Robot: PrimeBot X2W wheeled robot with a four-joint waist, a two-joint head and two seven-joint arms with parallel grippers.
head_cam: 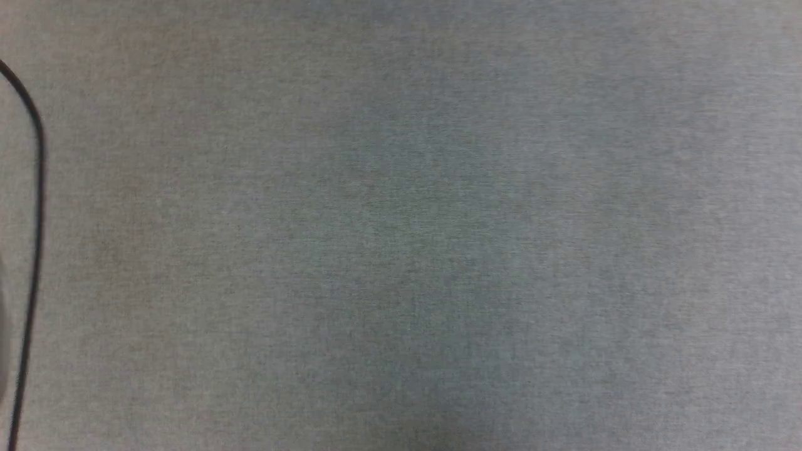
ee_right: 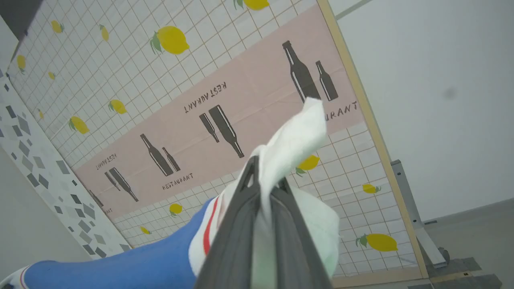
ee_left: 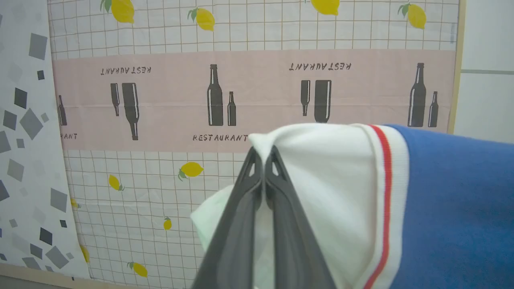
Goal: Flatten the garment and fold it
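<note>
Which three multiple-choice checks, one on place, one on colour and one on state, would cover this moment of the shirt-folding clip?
1. In the left wrist view, where does the blue body of the garment lie relative to the left gripper?
A. To its left
B. To its right
C. Directly above it

2. What colour is the stripe running through the white trim?
A. Red
B. Green
C. Black

3. What state is the right gripper in?
A. Wide open
B. Shut on nothing
C. Shut on white fabric of the garment

Answers:
1. B: the blue cloth takes up the right side of that view, past the white sleeve.
2. A: a thin red line runs down the white band.
3. C: white cloth sticks out from between its closed fingers.
</note>
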